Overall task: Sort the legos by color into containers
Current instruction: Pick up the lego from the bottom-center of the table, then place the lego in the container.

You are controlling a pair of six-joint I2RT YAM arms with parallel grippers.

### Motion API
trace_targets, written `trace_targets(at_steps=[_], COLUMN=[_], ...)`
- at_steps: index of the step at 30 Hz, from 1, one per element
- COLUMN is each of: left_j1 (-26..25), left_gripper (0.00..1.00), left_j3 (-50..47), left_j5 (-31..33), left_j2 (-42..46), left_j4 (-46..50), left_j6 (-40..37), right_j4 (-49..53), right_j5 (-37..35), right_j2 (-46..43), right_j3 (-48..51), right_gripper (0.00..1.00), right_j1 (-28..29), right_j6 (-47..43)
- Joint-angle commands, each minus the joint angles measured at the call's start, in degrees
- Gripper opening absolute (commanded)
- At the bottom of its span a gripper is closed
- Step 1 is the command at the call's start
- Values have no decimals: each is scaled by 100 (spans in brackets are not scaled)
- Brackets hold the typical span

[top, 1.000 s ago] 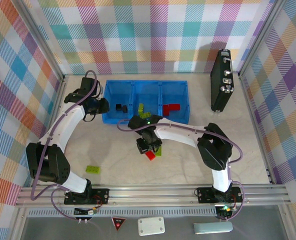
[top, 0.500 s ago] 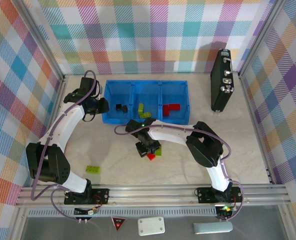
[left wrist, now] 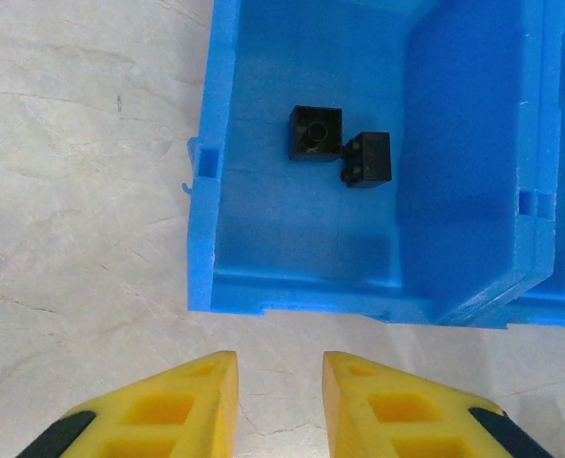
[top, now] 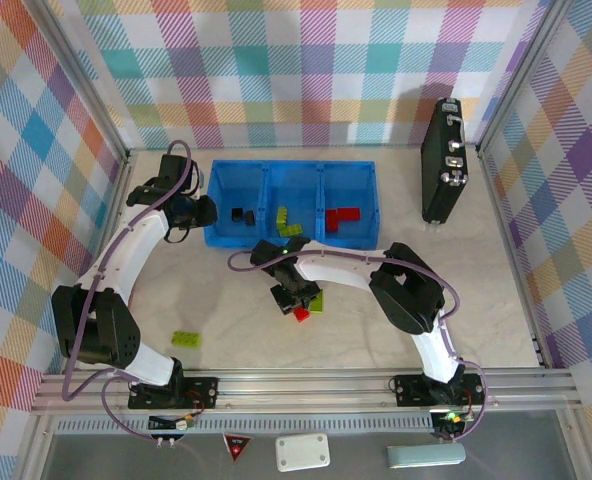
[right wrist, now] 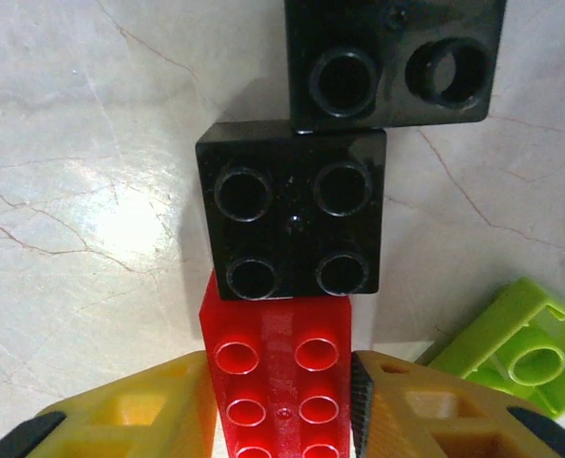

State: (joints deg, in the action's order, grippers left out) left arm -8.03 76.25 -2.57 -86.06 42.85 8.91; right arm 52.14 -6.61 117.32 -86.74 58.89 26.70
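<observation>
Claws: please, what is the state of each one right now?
Left claw: partly open, holding nothing.
Right claw: closing on the red brick, one finger on each side.

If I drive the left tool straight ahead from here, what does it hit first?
Probably the near wall of the blue plastic tray, at the compartment holding two small black cube bricks. Depth is unclear, so the left tool might touch the table first.
</observation>
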Motion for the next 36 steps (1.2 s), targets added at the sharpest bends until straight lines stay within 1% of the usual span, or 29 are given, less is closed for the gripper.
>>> trace_targets(at_steps=[1, 11, 23, 30, 36], left_j1=[100, 157, 193, 223, 232], left_gripper=[29, 30, 30, 30, 30], left_j3=[-56, -47, -60, -60, -89], left_j5=[-112, -182, -165, -193, -152], left_j2=[63, 11, 19, 10, 72], left_j4=[-119, -132, -145, -145, -150], left_j6=[-73, -78, -135, -135, -157], right_j4=[59, 16, 248, 402, 437], right_j5=[11, 72, -80, -164, -102], right_j2=[-17, -639, -1264, -1602, -1721], right_j3=[5, 360, 550, 626, 539], right_gripper=[39, 38, 37, 37, 37], right_j1=[43, 40, -31, -286, -814], right_j6=[-9, 265, 388, 337, 96])
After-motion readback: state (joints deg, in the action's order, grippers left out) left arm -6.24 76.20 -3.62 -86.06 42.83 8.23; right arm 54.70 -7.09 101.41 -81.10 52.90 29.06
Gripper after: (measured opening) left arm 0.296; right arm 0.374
